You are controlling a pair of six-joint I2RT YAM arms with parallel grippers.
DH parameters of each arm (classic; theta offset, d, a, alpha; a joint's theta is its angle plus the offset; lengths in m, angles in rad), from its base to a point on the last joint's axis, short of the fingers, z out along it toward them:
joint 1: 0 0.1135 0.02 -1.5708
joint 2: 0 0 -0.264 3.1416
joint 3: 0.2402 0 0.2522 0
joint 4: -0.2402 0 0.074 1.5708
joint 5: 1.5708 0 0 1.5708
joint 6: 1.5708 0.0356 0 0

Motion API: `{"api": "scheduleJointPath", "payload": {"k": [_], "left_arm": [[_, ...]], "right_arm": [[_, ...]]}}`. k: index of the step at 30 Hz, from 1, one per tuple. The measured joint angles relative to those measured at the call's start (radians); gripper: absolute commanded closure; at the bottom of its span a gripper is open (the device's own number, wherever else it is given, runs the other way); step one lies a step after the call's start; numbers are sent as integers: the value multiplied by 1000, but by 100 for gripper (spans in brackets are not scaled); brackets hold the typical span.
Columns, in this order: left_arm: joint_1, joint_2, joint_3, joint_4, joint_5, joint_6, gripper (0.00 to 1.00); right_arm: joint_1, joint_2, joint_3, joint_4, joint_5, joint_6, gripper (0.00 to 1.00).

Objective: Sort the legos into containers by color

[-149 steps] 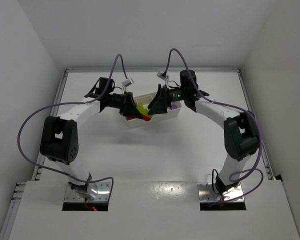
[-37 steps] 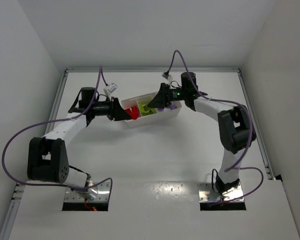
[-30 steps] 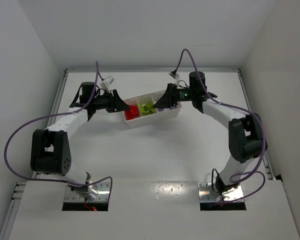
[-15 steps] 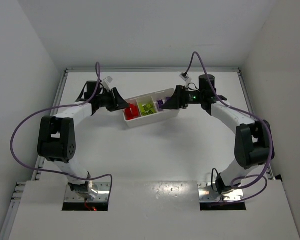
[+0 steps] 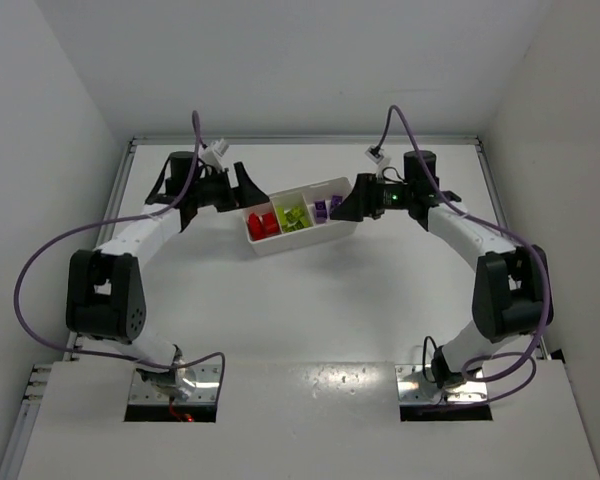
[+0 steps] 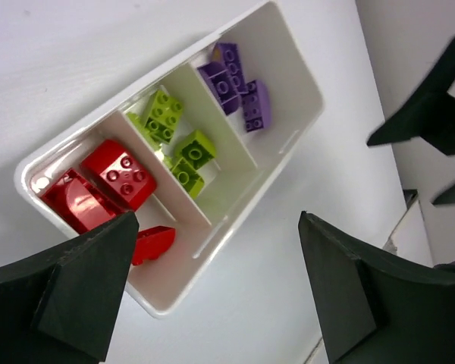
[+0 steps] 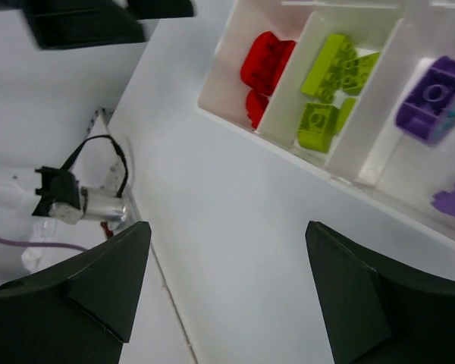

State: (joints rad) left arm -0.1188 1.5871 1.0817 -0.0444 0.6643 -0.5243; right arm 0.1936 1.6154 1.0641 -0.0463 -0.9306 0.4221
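Note:
The white tray [image 5: 310, 241] holds the legos in its three containers: red ones [image 5: 261, 225] on the left, yellow-green ones [image 5: 295, 214] in the middle, purple ones [image 5: 327, 208] on the right. My left gripper [image 5: 248, 190] hovers open just off the tray's left end, with nothing between its fingers. My right gripper [image 5: 352, 200] hovers open off the right end, also holding nothing. The left wrist view shows the red legos [image 6: 110, 186], the green legos [image 6: 171, 140] and the purple legos [image 6: 235, 83] beyond the left gripper [image 6: 216, 220]. In the right wrist view the right gripper [image 7: 227, 227] is over bare table beside the tray [image 7: 235, 121].
White walls enclose the table on three sides. A metal rail [image 5: 120, 190] runs along the left edge, and another rail [image 5: 500, 200] along the right. Purple cables [image 5: 40, 270] loop off both arms. The opposite gripper [image 6: 432, 114] shows past the tray's far end.
My left gripper's jaws went from shut to open beside the red compartment. Both grippers have drawn back outward from over the tray, which now shows whole.

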Motion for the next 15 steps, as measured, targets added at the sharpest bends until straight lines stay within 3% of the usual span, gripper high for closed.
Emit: {"api": "scheduleJointPath", "payload": {"k": [7,15], "left_arm": [[-46,-221,-27,-103,-158,163,0],[44,-348,-268,-188,-387,260,0]], "right_arm": [[-89,-99,-56,-41,164,-58,16],[-208,-249,-198,-108,421,-168,16]]}}
